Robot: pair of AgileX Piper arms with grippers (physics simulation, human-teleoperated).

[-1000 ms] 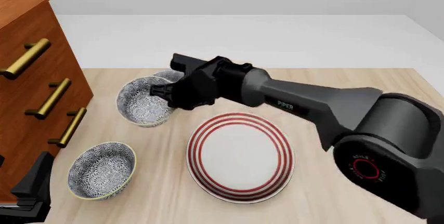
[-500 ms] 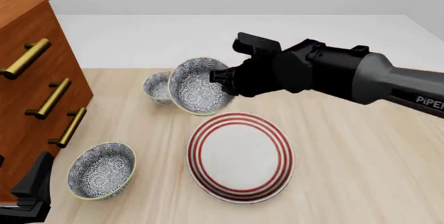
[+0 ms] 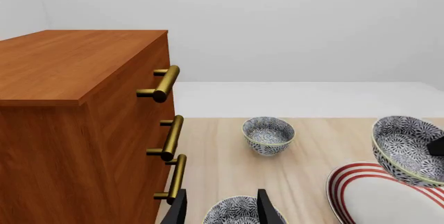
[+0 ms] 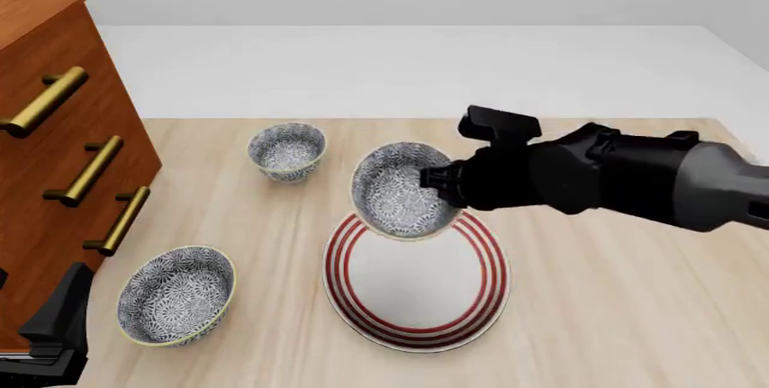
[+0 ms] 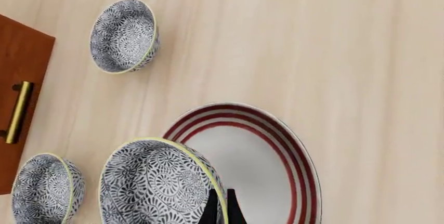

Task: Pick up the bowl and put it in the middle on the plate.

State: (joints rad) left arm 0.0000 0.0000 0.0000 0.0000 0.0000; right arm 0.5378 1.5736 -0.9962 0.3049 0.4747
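Observation:
My right gripper [image 4: 435,181] is shut on the rim of the blue-patterned bowl [image 4: 402,190], holding it tilted in the air above the far edge of the red-ringed plate [image 4: 416,271]. In the right wrist view the bowl [image 5: 156,187] hangs over the plate [image 5: 277,167], and the fingertips [image 5: 220,208] pinch its rim. My left gripper [image 3: 220,208] stands open low at the table's near left, left of the near bowl [image 3: 239,212]. The held bowl [image 3: 409,148] and the plate [image 3: 378,198] also show in the left wrist view.
A look-alike bowl [image 4: 288,151] sits at the back left and another [image 4: 176,293] at the near left. A wooden drawer chest [image 4: 54,145] with brass handles stands along the left edge.
The right arm has carried the bowl rightward and toward me, from beside the back-left bowl to above the plate's far edge. The left arm has not moved.

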